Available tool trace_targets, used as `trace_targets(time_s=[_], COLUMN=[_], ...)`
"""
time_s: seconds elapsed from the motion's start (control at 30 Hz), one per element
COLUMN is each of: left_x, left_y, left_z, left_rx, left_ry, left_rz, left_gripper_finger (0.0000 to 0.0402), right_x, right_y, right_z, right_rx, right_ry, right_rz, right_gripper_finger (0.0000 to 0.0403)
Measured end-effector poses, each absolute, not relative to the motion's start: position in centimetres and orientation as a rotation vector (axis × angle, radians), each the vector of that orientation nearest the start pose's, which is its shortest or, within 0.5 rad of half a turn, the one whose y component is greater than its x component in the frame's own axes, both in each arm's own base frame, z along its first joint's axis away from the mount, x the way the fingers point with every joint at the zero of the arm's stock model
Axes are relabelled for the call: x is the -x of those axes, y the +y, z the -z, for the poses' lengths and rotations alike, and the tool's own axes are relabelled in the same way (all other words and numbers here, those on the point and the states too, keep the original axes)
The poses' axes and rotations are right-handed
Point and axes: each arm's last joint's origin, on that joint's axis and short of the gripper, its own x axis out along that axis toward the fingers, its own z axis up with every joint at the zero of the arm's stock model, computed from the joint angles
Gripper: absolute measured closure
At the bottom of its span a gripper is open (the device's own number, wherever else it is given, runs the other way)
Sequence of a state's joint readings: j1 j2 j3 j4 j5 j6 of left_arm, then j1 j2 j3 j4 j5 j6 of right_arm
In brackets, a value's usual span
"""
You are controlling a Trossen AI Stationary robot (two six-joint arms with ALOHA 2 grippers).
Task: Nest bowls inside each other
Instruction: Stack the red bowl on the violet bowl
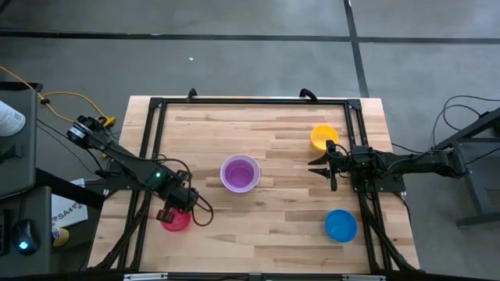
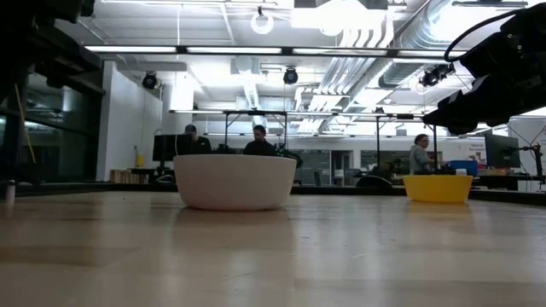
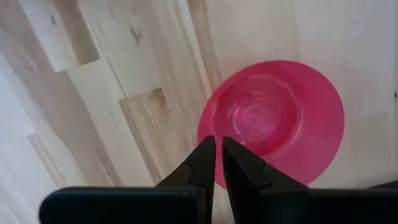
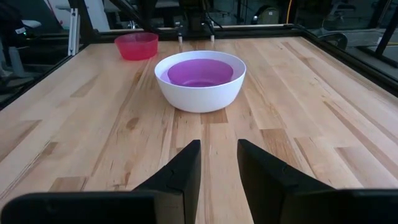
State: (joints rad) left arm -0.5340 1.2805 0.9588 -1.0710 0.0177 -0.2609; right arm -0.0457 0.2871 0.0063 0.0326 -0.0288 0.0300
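Note:
A white bowl [image 1: 240, 173] with a purple bowl [image 4: 200, 71] nested in it stands mid-table. Near the front left, a red-pink bowl [image 3: 273, 118] rests upright on its base on the wood. My left gripper [image 3: 217, 146] hangs over that bowl's rim, pointing down and clear of it, with only a narrow slit between its fingers. A yellow bowl [image 1: 323, 136] stands at the far right and a blue bowl [image 1: 341, 225] at the near right. My right gripper [image 1: 322, 165] waits between them, open and pointing toward the white bowl.
A black metal frame [image 1: 250, 101] runs around the wooden table top. Bare wood lies between the white bowl and the red-pink one, and along the front edge. In the low view, people sit at desks in the room behind the table.

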Motion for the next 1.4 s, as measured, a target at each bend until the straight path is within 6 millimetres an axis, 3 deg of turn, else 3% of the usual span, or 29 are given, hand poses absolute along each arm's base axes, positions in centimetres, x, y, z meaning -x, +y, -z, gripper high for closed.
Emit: trace_targets(time_s=[0.17, 0.3, 0.53, 1.07, 1.4], left_x=[-18.5, -18.4, -17.9, -17.2, -17.3], left_y=[-11.5, -11.7, -11.4, -10.9, -10.9], left_z=[-23.9, -23.7, -21.6, -18.8, -18.6], left_rx=[-0.155, -0.167, -0.183, -0.261, -0.257], left_ry=[1.389, 1.379, 1.405, 1.406, 1.393], left_rz=[0.299, 0.301, 0.283, 0.317, 0.318], left_gripper_finger=[0.0367, 0.0338, 0.0293, 0.0291, 0.0291], right_x=[-11.2, -11.2, -11.2, -11.2, -11.2], right_y=[-0.4, -0.4, -0.4, -0.4, -0.4], right_z=[-14.4, -14.4, -14.4, -14.4, -14.4], right_rx=[-0.039, -0.039, -0.039, -0.039, -0.039], right_ry=[0.248, 0.248, 0.248, 0.248, 0.248], right_rz=[0.021, 0.021, 0.020, 0.021, 0.021], right_gripper_finger=[0.0305, 0.0305, 0.0305, 0.0305, 0.0305])
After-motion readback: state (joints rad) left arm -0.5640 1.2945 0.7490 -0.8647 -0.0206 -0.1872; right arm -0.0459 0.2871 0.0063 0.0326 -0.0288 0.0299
